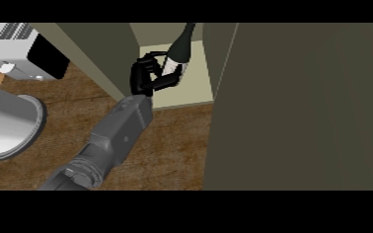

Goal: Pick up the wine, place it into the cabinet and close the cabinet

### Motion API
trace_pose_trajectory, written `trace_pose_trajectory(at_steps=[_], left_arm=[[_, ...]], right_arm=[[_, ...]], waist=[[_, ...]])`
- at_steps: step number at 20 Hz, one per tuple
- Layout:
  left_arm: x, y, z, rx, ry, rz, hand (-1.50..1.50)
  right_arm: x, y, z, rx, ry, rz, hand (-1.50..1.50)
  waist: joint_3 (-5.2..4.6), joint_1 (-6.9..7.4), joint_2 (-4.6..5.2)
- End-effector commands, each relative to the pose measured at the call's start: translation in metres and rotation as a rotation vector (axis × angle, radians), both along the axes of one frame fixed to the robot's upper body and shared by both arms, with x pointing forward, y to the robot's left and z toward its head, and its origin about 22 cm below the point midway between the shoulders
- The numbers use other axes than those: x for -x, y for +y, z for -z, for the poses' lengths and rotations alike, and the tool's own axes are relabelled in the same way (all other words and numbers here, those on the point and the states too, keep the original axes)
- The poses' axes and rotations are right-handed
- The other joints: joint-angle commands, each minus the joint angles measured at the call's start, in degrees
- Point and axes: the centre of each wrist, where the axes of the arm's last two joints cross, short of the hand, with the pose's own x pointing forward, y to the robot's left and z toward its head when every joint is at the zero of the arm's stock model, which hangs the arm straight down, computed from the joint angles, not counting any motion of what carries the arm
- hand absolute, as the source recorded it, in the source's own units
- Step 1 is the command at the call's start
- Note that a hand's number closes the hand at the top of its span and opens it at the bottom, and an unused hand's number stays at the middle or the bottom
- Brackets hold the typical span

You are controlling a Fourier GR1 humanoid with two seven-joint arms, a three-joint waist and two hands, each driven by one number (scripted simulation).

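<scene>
Reaching into the open cabinet (pixel 182 98), the robot's left hand (pixel 149 76) has its fingers curled round the wine bottle (pixel 179 49), which stands tilted over the pale shelf, its neck toward the back. Judging by this, the pick-up is done; release and closing the door (pixel 291 103) remain. The grey forearm stretches diagonally from the lower edge across the wooden counter (pixel 175 148); the right hand is out of sight.

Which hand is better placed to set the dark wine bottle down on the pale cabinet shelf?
Left. The black left hand is curled round the dark glass wine bottle, holding it over the pale cabinet shelf. The right hand is not in view.
</scene>
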Motion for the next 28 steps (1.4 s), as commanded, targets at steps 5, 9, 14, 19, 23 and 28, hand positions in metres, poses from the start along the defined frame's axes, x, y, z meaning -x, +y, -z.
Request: trace_pose_trajectory(at_steps=[5, 9, 14, 19, 23, 28], left_arm=[[0.024, 0.015, 0.034, 0.076, 0.028, -0.002, 1.5], [0.03, 0.018, 0.041, 0.041, 0.057, -0.013, 1.5], [0.035, 0.02, 0.046, 0.025, 0.069, -0.042, 1.5], [0.033, 0.019, 0.044, 0.016, 0.035, -0.05, 1.5], [0.027, 0.014, 0.036, 0.012, 0.036, -0.045, 1.5], [0.008, 0.001, 0.009, 0.005, 0.021, -0.047, 1.5]], right_arm=[[0.006, 0.002, 0.001, -0.005, 0.003, -0.057, -1.5], [0.003, 0.002, 0.004, -0.012, 0.003, -0.06, -1.5], [-0.003, 0.009, 0.003, -0.022, 0.004, -0.084, -1.5], [-0.001, 0.008, 0.002, -0.012, -0.003, -0.095, -1.5], [0.0, 0.0, 0.003, -0.015, 0.012, -0.079, -1.5], [0.001, -0.006, 0.007, -0.005, 0.011, -0.066, -1.5]], waist=[[-0.1, -2.06, -0.03], [-0.05, -2.36, -0.06], [-0.13, -3.14, 0.28], [-0.15, -3.62, 0.46], [-0.06, -3.38, -0.02], [0.04, -3.2, 0.06]])
